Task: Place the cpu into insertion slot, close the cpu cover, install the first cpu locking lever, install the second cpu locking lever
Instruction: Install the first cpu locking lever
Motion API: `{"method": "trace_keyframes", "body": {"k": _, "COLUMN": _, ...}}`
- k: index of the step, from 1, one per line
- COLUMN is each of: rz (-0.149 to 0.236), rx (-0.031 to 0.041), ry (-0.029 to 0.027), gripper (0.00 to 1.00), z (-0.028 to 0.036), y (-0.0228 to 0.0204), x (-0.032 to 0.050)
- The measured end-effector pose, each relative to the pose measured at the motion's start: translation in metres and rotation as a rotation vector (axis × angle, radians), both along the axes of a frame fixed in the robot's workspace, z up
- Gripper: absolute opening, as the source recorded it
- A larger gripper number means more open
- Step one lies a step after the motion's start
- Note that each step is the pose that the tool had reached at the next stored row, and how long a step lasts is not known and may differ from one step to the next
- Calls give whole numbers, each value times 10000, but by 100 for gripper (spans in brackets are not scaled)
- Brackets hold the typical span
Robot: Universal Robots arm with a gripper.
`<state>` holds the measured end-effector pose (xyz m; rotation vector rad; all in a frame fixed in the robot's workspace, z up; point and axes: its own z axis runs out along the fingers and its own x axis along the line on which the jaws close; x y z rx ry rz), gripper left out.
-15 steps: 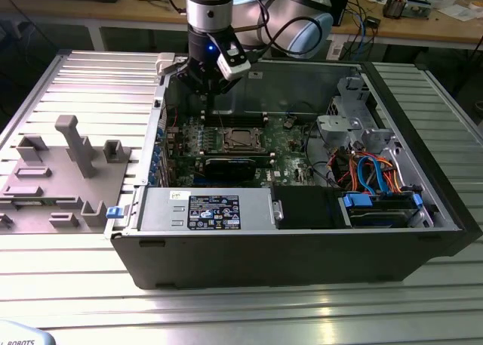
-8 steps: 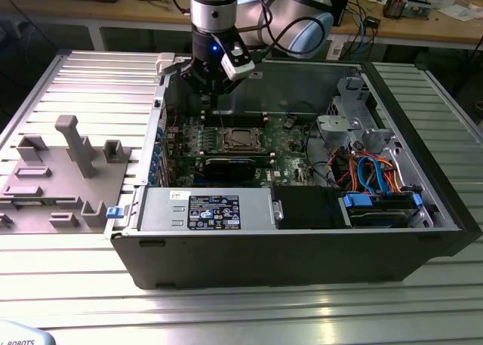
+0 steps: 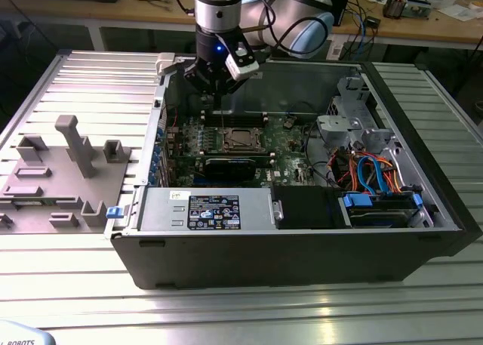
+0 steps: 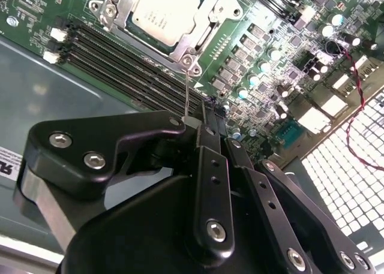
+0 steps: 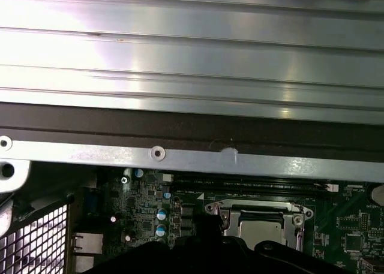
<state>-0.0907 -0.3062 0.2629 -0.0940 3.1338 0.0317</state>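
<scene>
Reading status off all three views, I'd put us late in the sequence.

CPU: the cpu [image 4: 161, 13] sits flat in the socket on the motherboard [image 4: 288, 76]; its silver top is seen through the frame opening in both wrist views.

Cover: the cover [image 4: 201, 19] looks down over the chip, its frame lying flat around it. I judge both seating and cover closing done.

Levers: a thin wire lever [image 4: 187, 91] runs from the socket corner up to the gripper [image 4: 191, 123]. I can't tell which of the two levers this is, nor whether the other one is already latched.

Fingers: they look pressed together on the tip of that lever, pinching it; the contact is small, so that's my reading, not a certainty.

Arm: in the exterior view the gripper [image 3: 216, 96] hangs inside the case [image 3: 302, 247], just above the board and beside the socket [image 3: 240, 139].

Left to do: at least this lever isn't locked down yet, as it stands well up off the board.

Obstacles: RAM slots [image 4: 129, 61] run right beside the socket under the lever's path; capacitors [image 4: 258, 76] cluster on the other side. The case wall [image 5: 180, 157] is close behind the gripper.

Other: drive bay with blue and orange cables [image 3: 373, 175] at the exterior view's right, grey fixture tray [image 3: 56, 171] on the surface [image 3: 241, 315] at its left, both well apart from the work.
</scene>
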Motion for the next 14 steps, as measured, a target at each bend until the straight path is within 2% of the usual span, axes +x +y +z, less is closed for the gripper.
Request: {"method": "trace_keyframes", "body": {"k": 14, "rz": -1, "rx": 0, "ry": 0, "gripper": 11, "z": 0, "y": 0, "x": 105}}
